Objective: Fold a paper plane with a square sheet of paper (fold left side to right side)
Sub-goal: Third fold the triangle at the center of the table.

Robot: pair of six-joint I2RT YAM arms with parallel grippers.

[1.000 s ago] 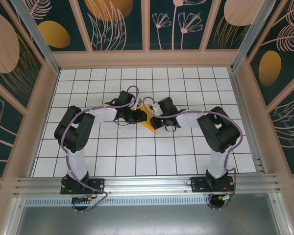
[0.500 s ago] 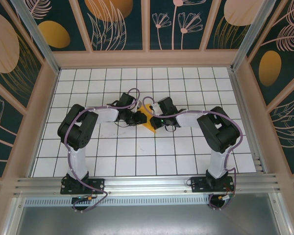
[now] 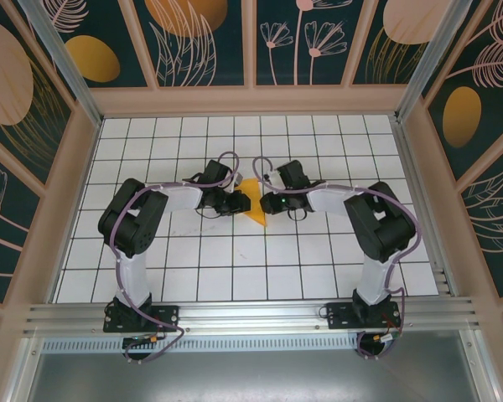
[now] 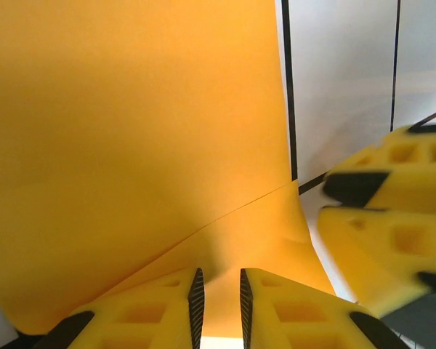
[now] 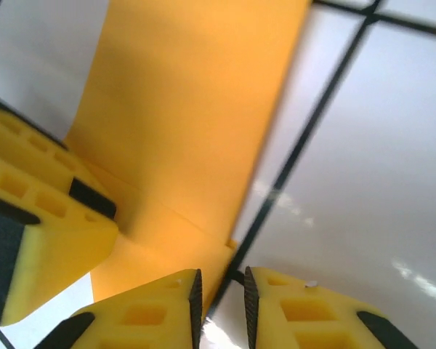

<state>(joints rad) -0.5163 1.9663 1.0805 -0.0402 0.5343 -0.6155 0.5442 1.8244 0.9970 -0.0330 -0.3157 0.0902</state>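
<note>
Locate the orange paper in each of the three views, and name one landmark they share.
Top external: the orange paper is a small triangle near the middle of the white tiled table.
Left wrist: it fills the left and centre of the picture.
Right wrist: it is a broad band from top centre down to lower left.
Shared landmark: the black grid lines, which run along the paper's right edge in both wrist views.
</note>
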